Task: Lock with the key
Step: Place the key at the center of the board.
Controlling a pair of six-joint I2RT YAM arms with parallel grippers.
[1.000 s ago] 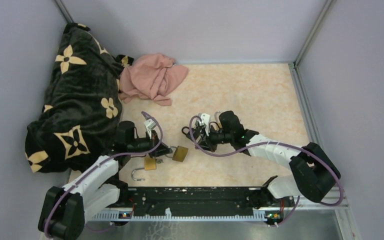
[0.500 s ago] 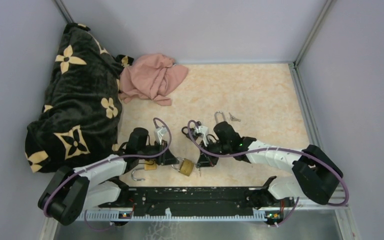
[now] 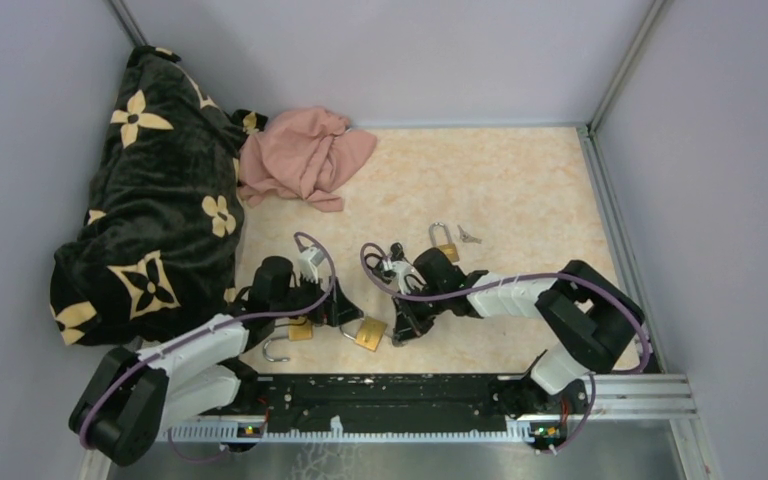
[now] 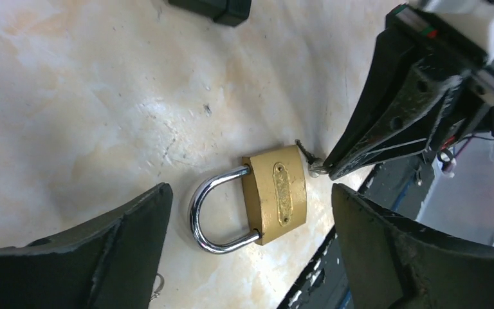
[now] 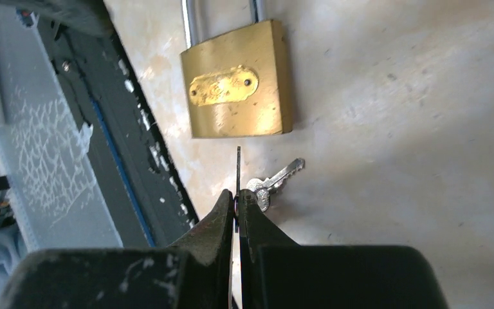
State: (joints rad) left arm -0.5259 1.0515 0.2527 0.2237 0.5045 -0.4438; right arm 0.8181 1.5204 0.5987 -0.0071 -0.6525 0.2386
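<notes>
Left wrist view looks down on the brass padlock [image 4: 276, 203], lying flat on the marbled table [image 4: 71, 96] with both legs of its shackle meeting the body. The left gripper [image 4: 251, 193] is spread wide, one finger [image 4: 103, 251] beyond the padlock's shackle end and the other beyond its keyhole end, neither touching it. At that keyhole end, the right gripper [image 5: 238, 196] has its fingers pressed together on a key [image 5: 238, 168], held edge-on and pointing at the padlock's bottom face. The tip sits just short of the brass in the right wrist view, and I cannot tell whether it touches. A second key [image 5: 276, 180] lies on the table just beside the padlock's base. From the top external view, a smaller padlock [image 3: 300, 328] lies to the left of the brass one, and another padlock [image 3: 443, 243] lies well apart on the far side.
</notes>
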